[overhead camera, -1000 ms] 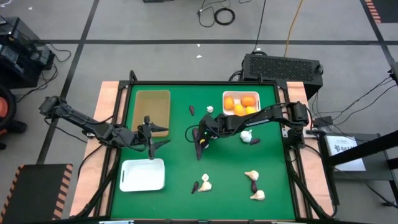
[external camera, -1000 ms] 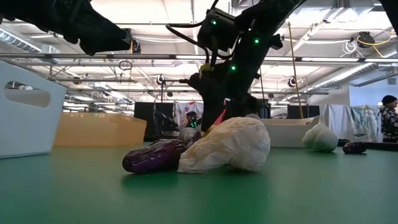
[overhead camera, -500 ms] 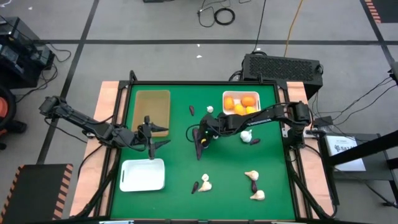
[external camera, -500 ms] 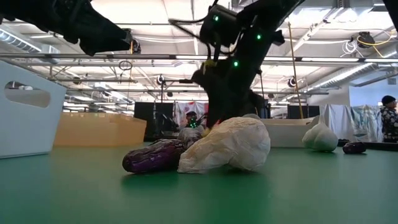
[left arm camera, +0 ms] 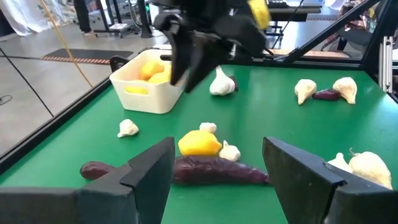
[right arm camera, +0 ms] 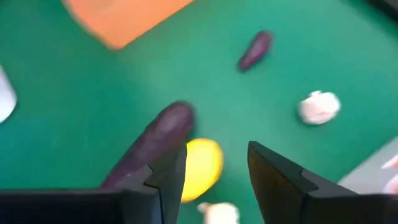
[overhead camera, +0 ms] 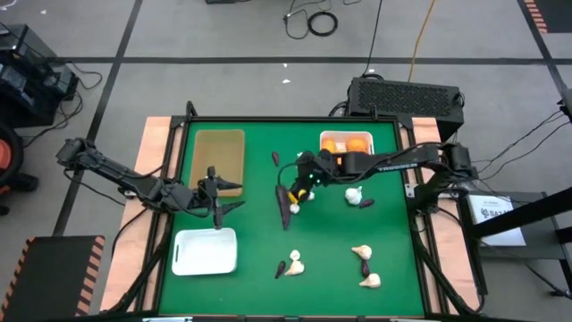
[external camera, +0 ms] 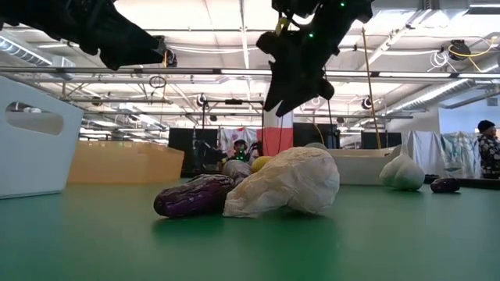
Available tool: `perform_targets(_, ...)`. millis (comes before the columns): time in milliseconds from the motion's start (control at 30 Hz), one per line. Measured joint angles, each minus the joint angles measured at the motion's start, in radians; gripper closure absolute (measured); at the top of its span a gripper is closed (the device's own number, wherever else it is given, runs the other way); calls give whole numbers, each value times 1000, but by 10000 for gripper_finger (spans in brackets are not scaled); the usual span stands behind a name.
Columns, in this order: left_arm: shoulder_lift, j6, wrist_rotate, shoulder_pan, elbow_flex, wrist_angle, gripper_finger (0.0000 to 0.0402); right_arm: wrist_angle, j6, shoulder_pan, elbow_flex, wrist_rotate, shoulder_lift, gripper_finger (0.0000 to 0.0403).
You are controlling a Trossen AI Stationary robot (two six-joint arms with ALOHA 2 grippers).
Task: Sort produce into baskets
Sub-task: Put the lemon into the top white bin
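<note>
- My right gripper [right arm camera: 211, 171] hangs above the desk [overhead camera: 259, 241], fingers apart and empty; the lemon [left arm camera: 199, 142] lies below, touching the long eggplant [left arm camera: 217, 171].
- Risk: a descent off centre pinches eggplant with lemon, or rolls the lemon away.
- Risk: a garlic clove [left arm camera: 230, 151] just beside it may be knocked.
- Left gripper [overhead camera: 217, 207] waits by the tan tray [overhead camera: 219, 152], fingers apart.

Your right gripper [overhead camera: 302, 175], low over the long eggplant [overhead camera: 288, 202] a second ago, now hangs raised and empty-handed, nearer the desk's far edge; the yellow citrus [left arm camera: 199, 142] shows uncovered.
</note>
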Motion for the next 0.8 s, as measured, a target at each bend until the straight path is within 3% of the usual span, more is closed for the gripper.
perform_targets(167,0,-10,0,0,0,-1,150,10,46,30,0,-4,78,216)
perform_targets(533,0,-15,0,0,0,-1,150,27,123,30,0,-34,170,86)
perform_targets(800,0,-15,0,0,0,-1,150,79,131,30,0,-35,238,58)
